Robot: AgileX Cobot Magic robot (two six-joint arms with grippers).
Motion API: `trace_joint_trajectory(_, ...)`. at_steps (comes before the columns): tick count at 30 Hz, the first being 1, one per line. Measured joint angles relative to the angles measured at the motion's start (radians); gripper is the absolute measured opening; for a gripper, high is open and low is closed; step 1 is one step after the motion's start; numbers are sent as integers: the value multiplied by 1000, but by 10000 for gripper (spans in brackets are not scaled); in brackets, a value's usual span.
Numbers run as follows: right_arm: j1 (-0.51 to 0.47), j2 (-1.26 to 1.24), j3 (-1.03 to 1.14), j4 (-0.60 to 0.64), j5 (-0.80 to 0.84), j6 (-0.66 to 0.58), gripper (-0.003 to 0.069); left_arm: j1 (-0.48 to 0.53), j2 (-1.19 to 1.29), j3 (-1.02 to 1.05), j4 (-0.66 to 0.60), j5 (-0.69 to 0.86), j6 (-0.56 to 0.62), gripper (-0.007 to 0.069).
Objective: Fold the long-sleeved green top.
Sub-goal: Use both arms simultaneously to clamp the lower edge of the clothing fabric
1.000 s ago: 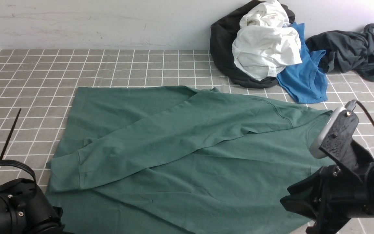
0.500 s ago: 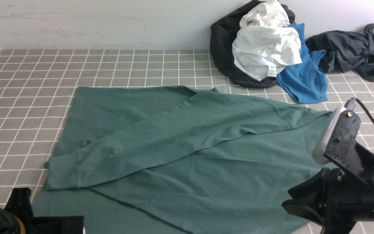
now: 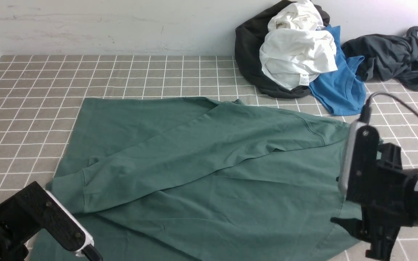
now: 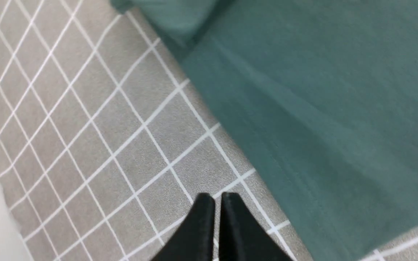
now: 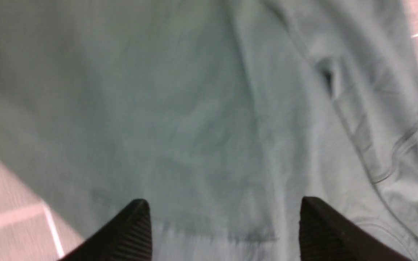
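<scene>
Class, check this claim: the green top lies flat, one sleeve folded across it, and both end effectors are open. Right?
No. Only the right end effector is open; the left end effector is shut, as the left wrist view shows. The green top does lie flat, sleeve across.

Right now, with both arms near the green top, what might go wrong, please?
The left gripper is shut over the checked tablecloth beside the green long-sleeved top, so it may miss the edge. The sleeve lying loose across the body could slide off in a lift. The open right gripper might pinch only one layer.
</scene>
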Motion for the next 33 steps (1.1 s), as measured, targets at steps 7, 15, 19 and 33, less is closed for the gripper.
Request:
trace_joint_trajectory(7,-29,185,0,-375,-7,204,508,0,0,0,-140,0,-8,6)
trace_joint_trajectory(15,12,124,0,-223,-106,540,360,0,0,0,-278,12,419,156)
trace_joint_trajectory(19,52,84,-5,-110,-108,627,275,0,21,0,-280,34,601,288)
trace_joint_trajectory(33,150,-48,-81,17,80,653,38,102,417,0,-253,14,815,426)
